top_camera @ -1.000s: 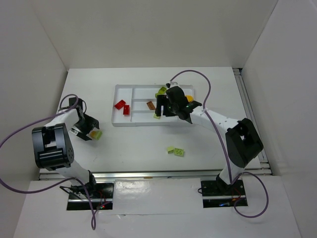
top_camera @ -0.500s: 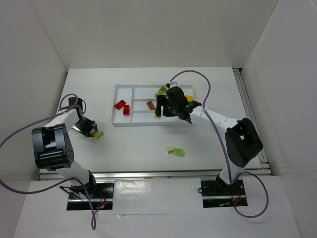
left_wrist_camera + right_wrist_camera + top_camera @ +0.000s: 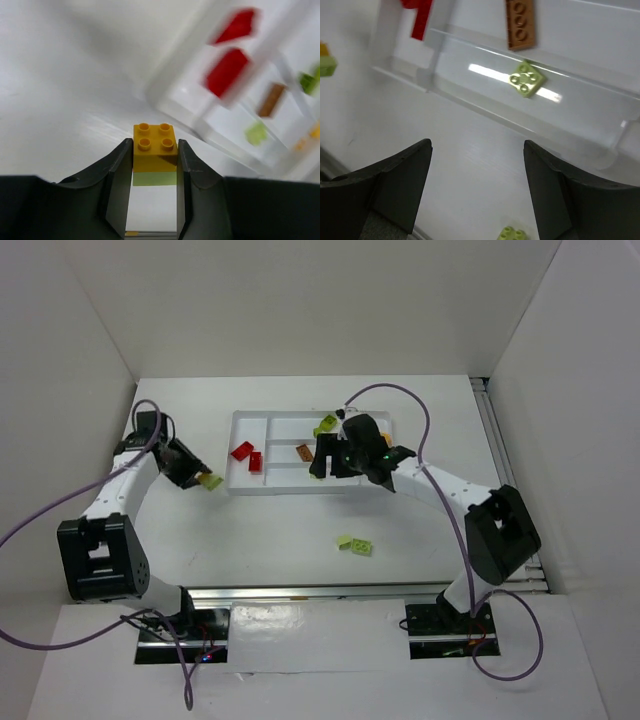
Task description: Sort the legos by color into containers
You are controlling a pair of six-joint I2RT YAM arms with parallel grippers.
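**Holding a stacked pair at the tray's left end**

The left gripper [image 3: 203, 477] is clamped on a yellow-on-lime pair [image 3: 154, 150] – a yellow four-stud brick sitting on a lime-green one, pressed between both fingers. From above, it hangs over the table [image 3: 270, 530], just beside the left end of the white tray [image 3: 280, 481], with the pair pointing toward it.

The right gripper [image 3: 477, 150] is spread wide with nothing between its fingers. It hovers over the tray's near wall, about midway along.

In the tray:
- Two red bricks [image 3: 248, 455] lie close together at the left end. The left wrist view is too blurred to tell how the dividers split them.
- An orange-brown plate [image 3: 521, 25], three studs of it showing, lies in a middle compartment.
- A small lime-green square brick [image 3: 525, 82] rests in the long near compartment, tilted diamond-wise, just beside the divider below the orange-brown plate.
- Another lime-green brick [image 3: 326, 423] sits toward the far side, next to the right arm.

Out on the table – well apart from the tray, toward the arm bases – two lime-green bricks [image 3: 354, 543] lie side by side.
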